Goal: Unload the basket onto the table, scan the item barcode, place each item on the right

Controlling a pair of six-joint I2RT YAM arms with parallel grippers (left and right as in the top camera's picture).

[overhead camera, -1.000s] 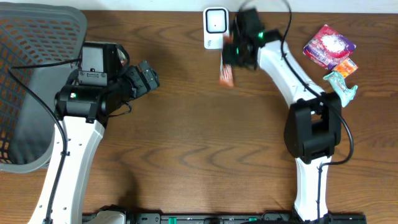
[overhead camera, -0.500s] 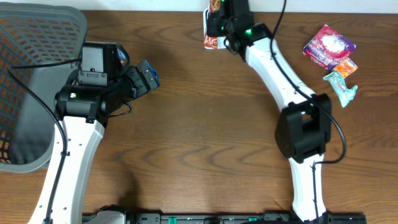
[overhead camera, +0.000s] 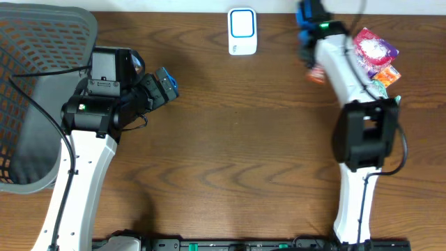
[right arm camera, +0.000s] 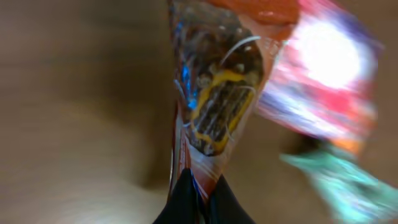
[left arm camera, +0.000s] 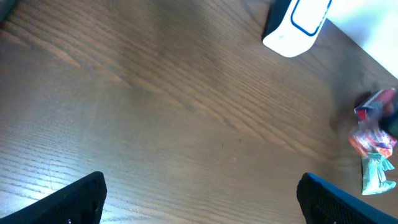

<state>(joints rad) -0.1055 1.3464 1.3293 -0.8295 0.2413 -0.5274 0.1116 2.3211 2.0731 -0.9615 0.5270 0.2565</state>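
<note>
Snack packet [right arm camera: 214, 106], clamped in the right gripper [right arm camera: 198, 190] by the surface's [overhead camera: 223, 139] far edge, hangs right of the scanner [overhead camera: 242, 31]; left gripper [left arm camera: 205, 199] spread, empty.

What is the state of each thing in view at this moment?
Left pincer: open, empty.
Right pincer: shut on the snack pack.
Snack pack: gripped at one end, away from the scanner.
Scanner: standing on the table, nothing before it.
Pink pack: lying on the table, untouched.
</note>
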